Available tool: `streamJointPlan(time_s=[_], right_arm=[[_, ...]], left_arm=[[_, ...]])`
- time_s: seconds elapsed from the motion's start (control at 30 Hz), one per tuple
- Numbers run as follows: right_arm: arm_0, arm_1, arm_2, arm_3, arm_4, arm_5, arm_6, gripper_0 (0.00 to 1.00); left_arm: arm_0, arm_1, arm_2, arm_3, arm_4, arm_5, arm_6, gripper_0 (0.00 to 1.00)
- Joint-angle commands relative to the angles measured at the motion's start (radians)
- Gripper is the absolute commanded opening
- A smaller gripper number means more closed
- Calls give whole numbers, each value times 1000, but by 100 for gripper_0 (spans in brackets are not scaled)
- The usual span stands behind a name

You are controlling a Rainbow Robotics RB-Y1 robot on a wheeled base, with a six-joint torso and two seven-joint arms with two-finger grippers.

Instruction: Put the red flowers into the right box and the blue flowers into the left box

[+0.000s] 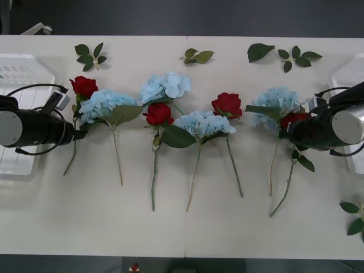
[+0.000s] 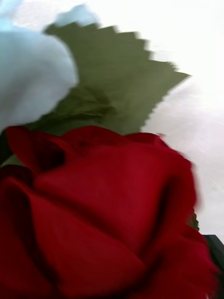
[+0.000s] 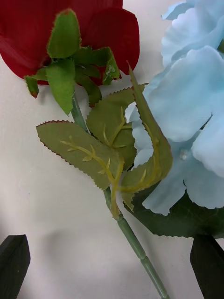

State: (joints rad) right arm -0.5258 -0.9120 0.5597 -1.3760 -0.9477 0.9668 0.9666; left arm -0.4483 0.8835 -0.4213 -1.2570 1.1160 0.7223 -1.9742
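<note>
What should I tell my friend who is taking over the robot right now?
Left gripper: open, fingers either side of the leftmost red rose's stem, not closed on it.
Right gripper: at the rightmost red rose, pressed close to the bloom; open.
On the table: four red flowers and four blue flowers, such as the hydrangea beside the left rose.
Left box and right box: no flowers visible in them.
Done: nothing sorted. Left: all eight flowers.

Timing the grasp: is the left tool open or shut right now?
Open. The left tool has its black fingers wide apart, and the rose stem lies between them, touched by neither.
</note>
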Motion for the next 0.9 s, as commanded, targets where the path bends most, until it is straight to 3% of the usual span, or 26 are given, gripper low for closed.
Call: streamJointPlan(time_s=[0.03,0.1,0.13,0.17,0.2,0.43,0.6,0.83,0.9], right_arm=[[-62,8,59,32,7,-43,-58,100],[-65,13,63,40,6,-51,-62,97],[-66,13,63,41,4,-53,-63,70],[-68,13,63,40,4,-53,-66,29],[-66,15,63,40,3,-51,-68,0],[-71,13,63,40,1,-51,-72,0],[-71,10,63,40,-5,-51,-68,0],[-71,-13,63,23,-22,-42,-65,0],[-72,-33,63,2,-32,-25,-65,0]], left_arm=[[-49,-31,12,-18,-65,-20,44,98],[-52,-40,10,-16,-100,-35,83,98],[-55,-46,12,-16,-117,-40,98,98],[-58,-54,10,-16,-145,-47,120,98],[-61,-55,12,-15,-160,-49,135,98],[-78,-71,12,-12,-262,-50,232,97],[-79,-115,12,62,-338,-129,252,92],[-78,-163,10,139,-363,-190,249,91],[-78,-163,2,140,-358,-190,250,59]])
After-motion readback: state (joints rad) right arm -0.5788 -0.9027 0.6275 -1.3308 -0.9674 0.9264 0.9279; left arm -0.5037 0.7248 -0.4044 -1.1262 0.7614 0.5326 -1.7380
